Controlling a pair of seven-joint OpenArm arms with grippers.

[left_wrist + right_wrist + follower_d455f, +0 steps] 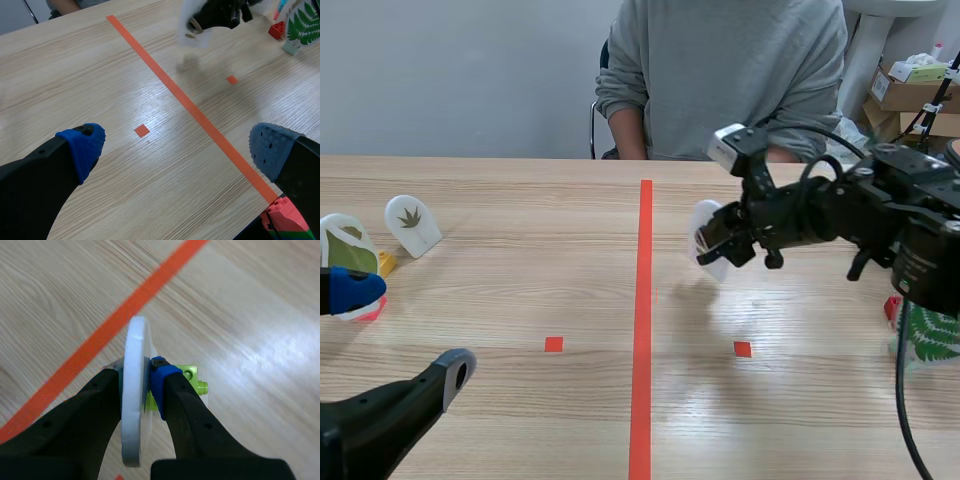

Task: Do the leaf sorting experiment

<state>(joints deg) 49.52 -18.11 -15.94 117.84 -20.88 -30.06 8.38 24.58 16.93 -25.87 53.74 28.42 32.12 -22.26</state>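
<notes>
The right gripper [135, 386] is clenched on a white rounded plastic plaque [134, 410], seen edge-on in the right wrist view with one finger pressed to each face and a blue pad [159, 385] against one side. A lime-green studded block [191, 379] sits just past that pad, close against the plaque; whether the two are joined cannot be told. In the scene view the plaque hangs above the pale wooden table [520, 300], to the right of the long orange-red tape line [643, 330] and beyond the small red square mark [742, 349]. The left gripper [177, 150] is raised above the table's near left edge, its blue dotted pads [82, 149] spread wide with bare wood, the tape line and a second red square mark [142, 130] between them. A red toy brick [282, 216] lies close under its right finger. At the far left of the table stands a white arched plaque printed with a dark leaf [412, 223], and beside it a white plaque bearing a green leaf [345, 246] with a small yellow block [385, 262] at its foot. At the right edge stands a card showing a green fern frond [932, 335], with a small red block [891, 307] next to it. A person in a grey sweatshirt [720, 70] sits across the table.
</notes>
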